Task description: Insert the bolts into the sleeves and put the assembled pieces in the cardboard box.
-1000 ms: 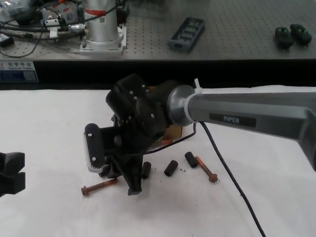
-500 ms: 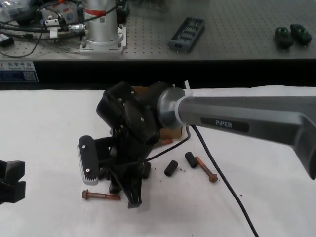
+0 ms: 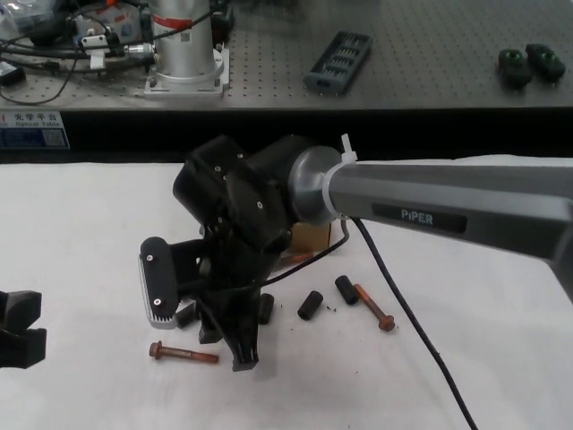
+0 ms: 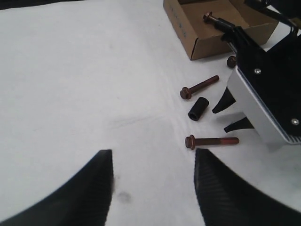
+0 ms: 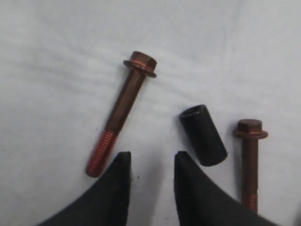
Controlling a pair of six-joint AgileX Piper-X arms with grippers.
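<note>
Near bolt (image 5: 124, 115) lies flat on the white cloth (image 3: 89, 233), its threaded end just beside one fingertip of the right gripper (image 5: 151, 159). Sleeve (image 5: 203, 135) lies just beside the other fingertip, bore mouth turned away from the gripper. Second bolt (image 5: 249, 155) lies beyond the sleeve, near it but apart.

Right gripper: fingers a narrow gap apart, nothing between them, tips low over the cloth between near bolt and sleeve.

Risks, as judged:
- The gap straddles neither part. Closing here pinches cloth only. Descending here likely nudges the threads or rolls the sleeve.
- Both parts are round and loose. A glancing finger could send the sleeve rolling into the second bolt.
- The narrow opening leaves little margin. A small offset would put a fingertip on top of the shank instead of beside it.
- A grip at the threaded end leaves no free length to enter the bore. Mid-shank or the head end looks safer.

Cardboard box (image 4: 207, 42) stands beyond the right gripper. A bolt head (image 4: 207, 18) shows inside; whether it carries a sleeve, cannot tell. Spare sleeve (image 3: 311, 305) and third bolt (image 3: 373, 306) lie well off to the other side.

Left gripper (image 4: 153, 157): fingers wide apart, empty, well clear of the parts. If it comes in for the sleeve, both grippers would crowd one spot.
</note>
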